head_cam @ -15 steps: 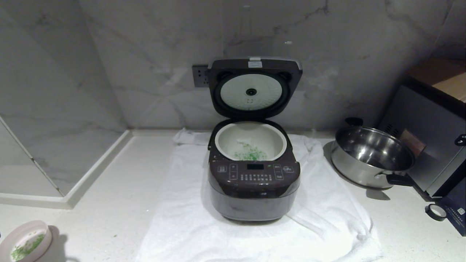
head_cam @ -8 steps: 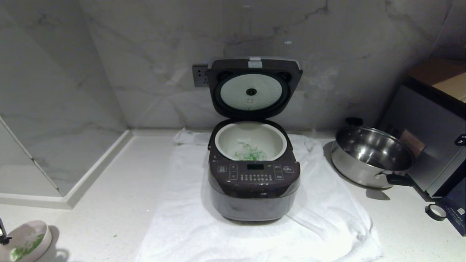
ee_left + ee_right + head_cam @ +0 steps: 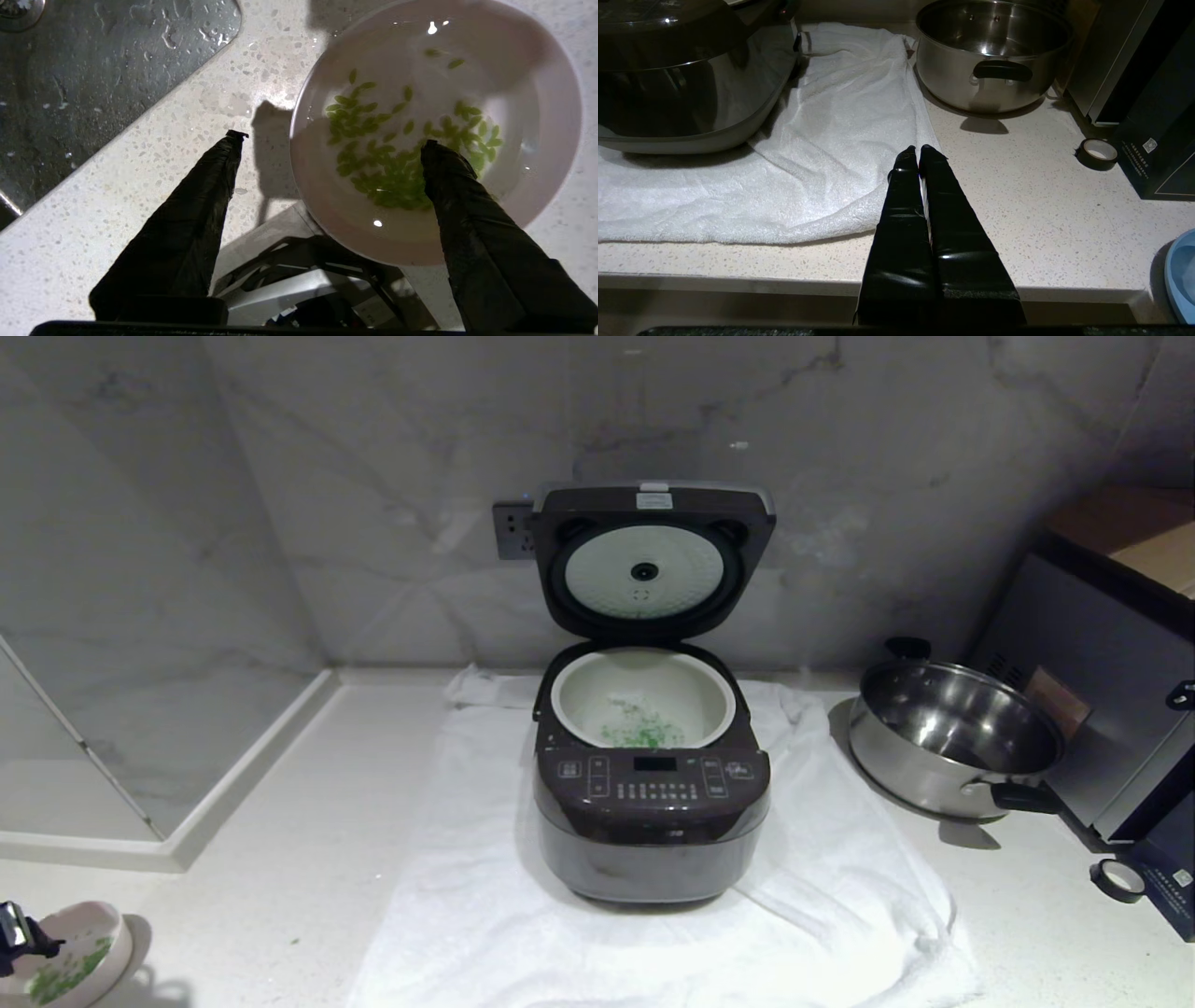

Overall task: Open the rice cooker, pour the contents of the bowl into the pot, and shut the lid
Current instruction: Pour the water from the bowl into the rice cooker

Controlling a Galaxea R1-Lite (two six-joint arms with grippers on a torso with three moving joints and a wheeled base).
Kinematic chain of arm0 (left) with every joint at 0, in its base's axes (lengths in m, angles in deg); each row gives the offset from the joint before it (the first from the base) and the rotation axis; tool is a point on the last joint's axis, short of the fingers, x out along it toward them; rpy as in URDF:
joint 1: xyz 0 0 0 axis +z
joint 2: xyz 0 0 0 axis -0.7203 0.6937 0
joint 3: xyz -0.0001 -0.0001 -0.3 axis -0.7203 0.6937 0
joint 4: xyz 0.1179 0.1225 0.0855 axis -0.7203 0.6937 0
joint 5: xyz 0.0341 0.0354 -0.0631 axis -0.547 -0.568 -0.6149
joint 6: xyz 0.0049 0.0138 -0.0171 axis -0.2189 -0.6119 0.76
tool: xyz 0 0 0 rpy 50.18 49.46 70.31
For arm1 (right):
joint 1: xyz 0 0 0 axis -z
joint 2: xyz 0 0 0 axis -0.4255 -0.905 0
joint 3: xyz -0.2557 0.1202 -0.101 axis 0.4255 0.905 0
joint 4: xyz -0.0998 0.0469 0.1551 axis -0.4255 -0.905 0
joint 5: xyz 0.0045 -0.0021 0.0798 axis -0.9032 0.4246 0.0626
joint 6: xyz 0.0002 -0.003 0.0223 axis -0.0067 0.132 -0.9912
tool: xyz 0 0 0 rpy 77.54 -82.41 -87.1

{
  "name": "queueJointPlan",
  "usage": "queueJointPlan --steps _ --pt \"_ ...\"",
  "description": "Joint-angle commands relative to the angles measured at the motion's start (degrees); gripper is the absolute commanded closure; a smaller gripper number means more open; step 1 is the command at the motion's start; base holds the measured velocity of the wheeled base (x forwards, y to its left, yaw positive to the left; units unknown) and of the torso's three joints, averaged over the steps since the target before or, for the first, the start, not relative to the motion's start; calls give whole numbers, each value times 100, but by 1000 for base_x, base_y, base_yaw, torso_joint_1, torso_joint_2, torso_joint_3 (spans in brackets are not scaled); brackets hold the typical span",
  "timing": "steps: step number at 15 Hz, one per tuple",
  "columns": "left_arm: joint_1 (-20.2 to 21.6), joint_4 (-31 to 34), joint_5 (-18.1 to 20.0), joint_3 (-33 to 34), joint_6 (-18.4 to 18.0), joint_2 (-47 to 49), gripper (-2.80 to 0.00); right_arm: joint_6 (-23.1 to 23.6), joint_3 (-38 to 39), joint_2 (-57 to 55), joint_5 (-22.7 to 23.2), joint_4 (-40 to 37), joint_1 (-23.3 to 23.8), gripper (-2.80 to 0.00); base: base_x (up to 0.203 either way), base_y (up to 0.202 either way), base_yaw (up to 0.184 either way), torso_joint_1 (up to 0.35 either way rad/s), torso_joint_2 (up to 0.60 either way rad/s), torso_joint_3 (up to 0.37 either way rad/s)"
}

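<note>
the left gripper (image 3: 329,140) hangs spread apart astride the rim of the bowl (image 3: 327,210), grasping nothing. the bowl sits on the counter (image 3: 280,859), well left of the rice cooker (image 3: 651,821), with greens (image 3: 397,154) left inside. the lid (image 3: 653,560) stands up. risk: an off-centre pinch tips the bowl, scattering greens. the right gripper (image 3: 919,150) rests clenched, empty.

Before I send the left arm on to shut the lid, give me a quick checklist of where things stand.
1. Left end effector open, nothing held: ok.
2. Bowl on the counter: ok.
3. Bowl emptied: not ok, green bits remain inside.
4. Pot has green bits in it: ok.
5. Lid standing open, nothing over the pot: ok.
6. Right end effector shut, away from the rice cooker: ok.
</note>
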Motion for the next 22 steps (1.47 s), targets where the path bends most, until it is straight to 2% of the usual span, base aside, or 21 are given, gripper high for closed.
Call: queueJointPlan --steps 1,8,9,22 --pt "57 -118 -15 -2 -5 324 -280 2 0 -5 1 2 -2 0 0 0 0 0 0 0" --pt "210 -117 -7 -76 -14 354 -280 2 -2 0 1 0 0 0 0 0 0 0 0 0" --pt "210 -117 -7 -67 -22 363 0 2 -1 -5 1 2 -1 0 0 0 0 0 0 0" --pt "193 -126 28 176 -31 562 0 2 -4 -5 1 -3 -2 0 0 0 0 0 0 0"
